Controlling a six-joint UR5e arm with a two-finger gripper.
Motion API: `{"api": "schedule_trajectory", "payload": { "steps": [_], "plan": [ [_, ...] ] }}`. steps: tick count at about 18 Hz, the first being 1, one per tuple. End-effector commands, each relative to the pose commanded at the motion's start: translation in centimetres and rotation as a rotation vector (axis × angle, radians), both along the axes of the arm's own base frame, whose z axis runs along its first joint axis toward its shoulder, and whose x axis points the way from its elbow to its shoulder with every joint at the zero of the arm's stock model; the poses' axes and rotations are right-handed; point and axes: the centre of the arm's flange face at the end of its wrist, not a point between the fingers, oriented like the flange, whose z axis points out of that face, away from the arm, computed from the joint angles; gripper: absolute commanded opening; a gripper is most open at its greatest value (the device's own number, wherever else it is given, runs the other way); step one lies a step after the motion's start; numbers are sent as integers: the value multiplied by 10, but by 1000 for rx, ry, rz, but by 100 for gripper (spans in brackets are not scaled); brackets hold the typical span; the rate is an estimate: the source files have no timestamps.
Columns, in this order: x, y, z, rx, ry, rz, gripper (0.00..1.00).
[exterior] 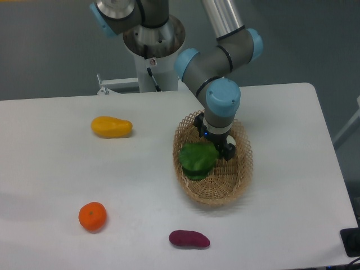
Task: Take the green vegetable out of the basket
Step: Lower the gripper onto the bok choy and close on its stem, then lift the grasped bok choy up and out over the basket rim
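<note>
The green vegetable lies in the left half of the woven basket, its broad leaves spread toward the basket's left rim. My gripper hangs low over the basket's middle, pointing down, right at the vegetable's right edge. The blue-capped wrist above leaves both fingers in view, spread wide apart, but I cannot see whether they touch the leaves.
A yellow fruit lies at the left rear of the white table. An orange sits at the front left. A purple sweet potato lies in front of the basket. The arm's base post stands behind the table.
</note>
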Motion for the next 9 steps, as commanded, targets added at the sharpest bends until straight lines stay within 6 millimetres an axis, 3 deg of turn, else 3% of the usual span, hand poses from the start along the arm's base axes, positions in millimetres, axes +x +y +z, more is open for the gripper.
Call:
{"api": "schedule_trajectory", "payload": {
  "steps": [2,4,9],
  "plan": [
    [0,0,1,1,1,0,62],
    [-2,2,3,4,6,0,51],
    [-10,5,16,14,27,1,51]
  ]
}}
